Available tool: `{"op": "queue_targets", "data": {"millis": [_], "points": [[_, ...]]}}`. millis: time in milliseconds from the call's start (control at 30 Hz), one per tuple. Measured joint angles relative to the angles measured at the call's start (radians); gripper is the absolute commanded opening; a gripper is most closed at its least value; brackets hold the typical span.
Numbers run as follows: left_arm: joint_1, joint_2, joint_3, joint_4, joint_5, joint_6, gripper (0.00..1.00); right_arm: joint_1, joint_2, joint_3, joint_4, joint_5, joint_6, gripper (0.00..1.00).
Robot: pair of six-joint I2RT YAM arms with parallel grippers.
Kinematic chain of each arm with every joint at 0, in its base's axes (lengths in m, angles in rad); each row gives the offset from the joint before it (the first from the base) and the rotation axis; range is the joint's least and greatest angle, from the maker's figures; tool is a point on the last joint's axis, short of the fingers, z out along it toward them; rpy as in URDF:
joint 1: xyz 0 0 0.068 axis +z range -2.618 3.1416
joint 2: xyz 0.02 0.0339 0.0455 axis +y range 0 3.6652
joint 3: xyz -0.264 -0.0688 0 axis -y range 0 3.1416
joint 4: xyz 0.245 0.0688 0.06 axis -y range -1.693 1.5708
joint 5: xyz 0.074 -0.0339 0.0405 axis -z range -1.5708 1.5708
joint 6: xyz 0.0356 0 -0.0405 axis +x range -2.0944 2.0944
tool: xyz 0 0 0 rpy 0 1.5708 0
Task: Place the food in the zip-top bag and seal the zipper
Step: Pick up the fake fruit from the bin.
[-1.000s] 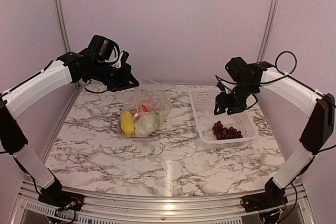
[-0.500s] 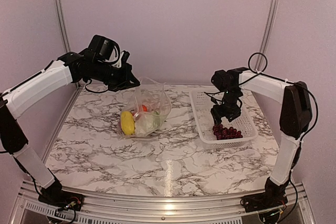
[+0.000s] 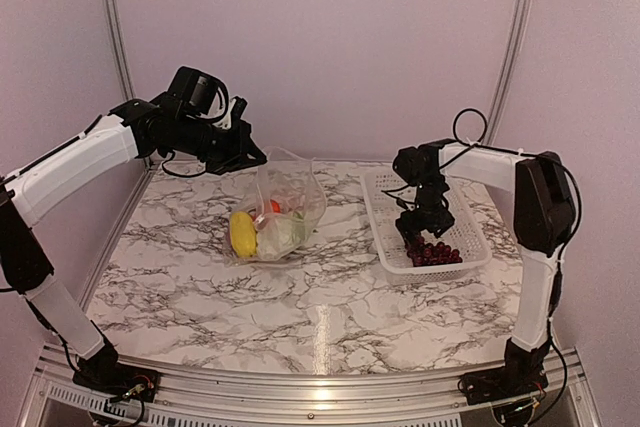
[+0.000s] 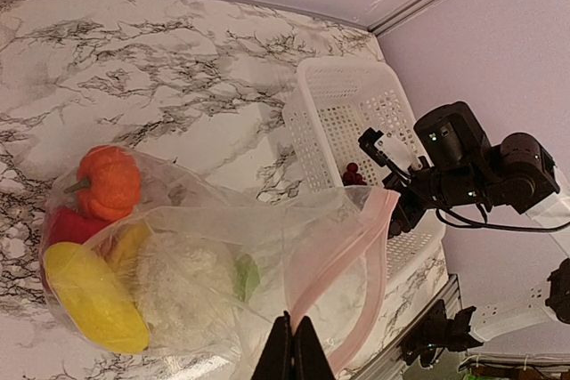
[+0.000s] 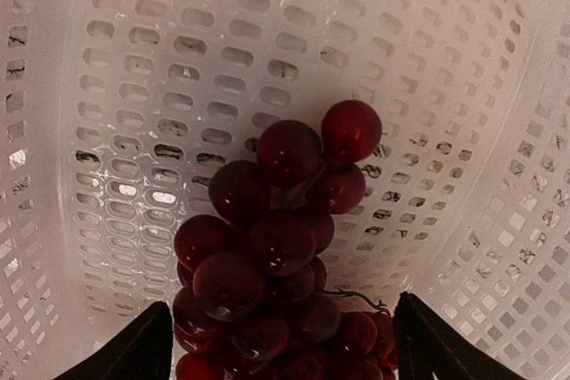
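Top external view: the right gripper [image 3: 415, 232] has dropped from above the basket [image 3: 378, 209] right down into it, jaws widening on the way; now they stand spread, a finger either side of the grape bunch [image 3: 432, 252] at the basket's 6 o'clock end, nothing pinched yet; over at the table's 10 o'clock the left gripper [image 3: 245, 157] hasn't budged, pressed together on the zip-top bag [image 3: 285, 212], keeping its mouth lifted; red pepper [image 4: 58, 229], orange fruit [image 4: 109, 182], cauliflower [image 4: 183, 287] and yellow piece [image 3: 241, 232] sit inside already; so the grapes look like the last item, then the zipper [image 4: 374, 255].
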Motion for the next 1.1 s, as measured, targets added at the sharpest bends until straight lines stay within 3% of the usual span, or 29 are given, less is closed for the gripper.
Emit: {"op": "queue_targets", "data": {"millis": [300,567,667,933,1100], "points": [[0.005,0.0,0.0,0.0,0.0,0.001,0.0,0.0,0.067,-0.034,0.051,0.01,-0.006,0.73],[0.011,0.002,0.0,0.0,0.0,0.001,0.0,0.0,0.083,-0.039,0.074,0.023,0.005,0.3],[0.011,0.007,0.0,0.0,0.002,0.001,0.0,0.0,0.083,-0.037,0.082,0.024,0.008,0.22],[0.011,0.012,0.0,0.0,0.008,0.0,0.0,0.0,0.072,0.029,0.087,0.017,0.032,0.11],[0.011,0.013,0.0,0.0,0.009,0.0,0.0,-0.001,0.003,0.072,0.126,-0.062,0.056,0.1]]}}
